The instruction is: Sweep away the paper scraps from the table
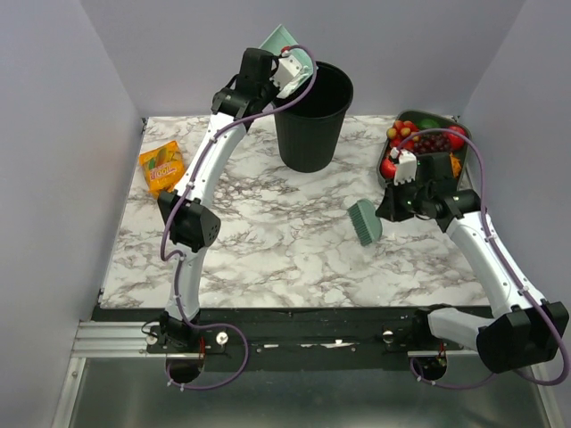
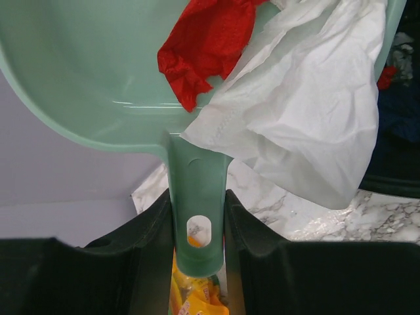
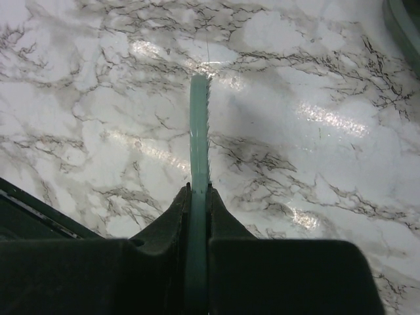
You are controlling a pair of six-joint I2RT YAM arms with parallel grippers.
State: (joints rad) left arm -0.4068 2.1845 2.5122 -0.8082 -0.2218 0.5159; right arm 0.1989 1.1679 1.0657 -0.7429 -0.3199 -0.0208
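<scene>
Lying in the teal dustpan [image 2: 85,72]: the paper scraps [image 2: 207,42], bunched red against a crumpled white sheet [image 2: 308,111]. Raised and tilted at the left rim of the black bin [image 1: 312,116], well above the counter [image 1: 268,259]. No red bits to be made out on the marble from overhead.

Almost weightless, limp, likely to cling to smooth plastic or to drift. Not for pinching; better slid or tipped out.

Held by the stiff, flat handle in the left gripper [image 2: 198,223], clenched from both sides level with the hanging hole. Clamped likewise in the right gripper [image 3: 198,197]: the brush [image 1: 364,221], seen edge-on, low over bare marble. Hard to tell whether touching.

Probably calls for a steeper tilt, perhaps a shake, keeping the pan's lip inside the bin's rim against spills.

Plenty of open room mid-counter. Tighter beside the fruit tray [image 1: 446,117], just behind the right wrist. Orange snack packet [image 1: 162,167] well off to the left, near the counter's edge.
</scene>
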